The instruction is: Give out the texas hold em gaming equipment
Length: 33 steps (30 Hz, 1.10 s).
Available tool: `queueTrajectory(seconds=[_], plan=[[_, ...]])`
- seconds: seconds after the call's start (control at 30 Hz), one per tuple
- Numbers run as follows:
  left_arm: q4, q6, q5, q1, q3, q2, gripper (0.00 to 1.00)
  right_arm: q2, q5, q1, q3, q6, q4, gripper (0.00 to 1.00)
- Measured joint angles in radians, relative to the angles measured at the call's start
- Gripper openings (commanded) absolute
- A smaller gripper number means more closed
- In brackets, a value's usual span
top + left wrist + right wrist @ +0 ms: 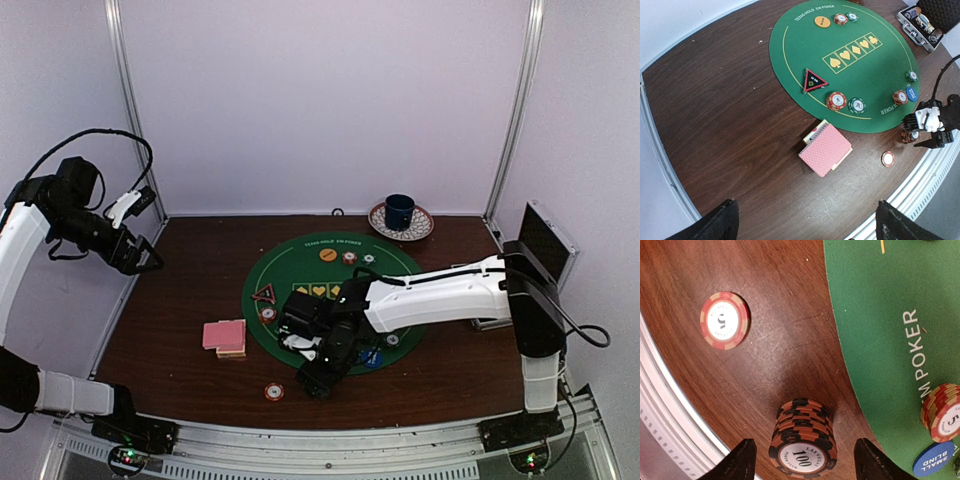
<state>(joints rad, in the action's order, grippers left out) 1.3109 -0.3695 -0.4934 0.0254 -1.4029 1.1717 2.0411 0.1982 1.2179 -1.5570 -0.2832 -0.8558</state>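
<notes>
right gripper (pixel 803 444) is hanging low over the bare wood just off the near rim of the green mat (pixel 875 315), jaws standing apart and straddling the dark-and-orange "100" chip stack (pixel 801 437); gaps are showing on both sides, so it is gripping nothing. top view is hiding that stack under the arm. single orange-red "5" chip (pixel 724 321) is lying flat on the wood, apart from the stack, near the front rail (pixel 660 405). blue SMALL BLIND disc (pixel 932 460) and an orange-red stack (pixel 942 412) are sitting on the mat, the stack getting cut off by the wrist frame edge. left gripper (pixel 805 205) is hovering high at the left side, spread wide and holding nothing; only its fingertips (pixel 720 220) are showing. pink-backed cards (pixel 826 149) are sitting on the wood just off the mat's rim; what is lying under the top of the pile is hard to make out. triangle marker (pixel 814 81) and orange button (pixel 822 21) are sitting on the mat. black case (pixel 925 22) is getting clipped at the frame corner
</notes>
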Motion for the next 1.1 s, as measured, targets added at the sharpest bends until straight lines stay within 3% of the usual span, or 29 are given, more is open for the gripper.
queueTrajectory(seconds=[0.33,0.67,0.97,1.1], plan=[[0.000,0.000,0.002,0.000,0.000,-0.001,0.98,0.009,0.008,0.000,-0.008,-0.003,0.009,0.54],[0.000,0.000,0.005,0.000,0.000,-0.002,0.98,0.019,0.007,0.000,-0.011,0.000,0.011,0.59],[0.000,0.000,0.008,0.000,0.000,-0.011,0.97,0.020,0.005,0.009,-0.013,0.002,0.010,0.40],[0.000,0.000,0.008,0.000,0.000,-0.011,0.97,0.020,0.002,0.009,-0.020,0.004,0.003,0.38]])
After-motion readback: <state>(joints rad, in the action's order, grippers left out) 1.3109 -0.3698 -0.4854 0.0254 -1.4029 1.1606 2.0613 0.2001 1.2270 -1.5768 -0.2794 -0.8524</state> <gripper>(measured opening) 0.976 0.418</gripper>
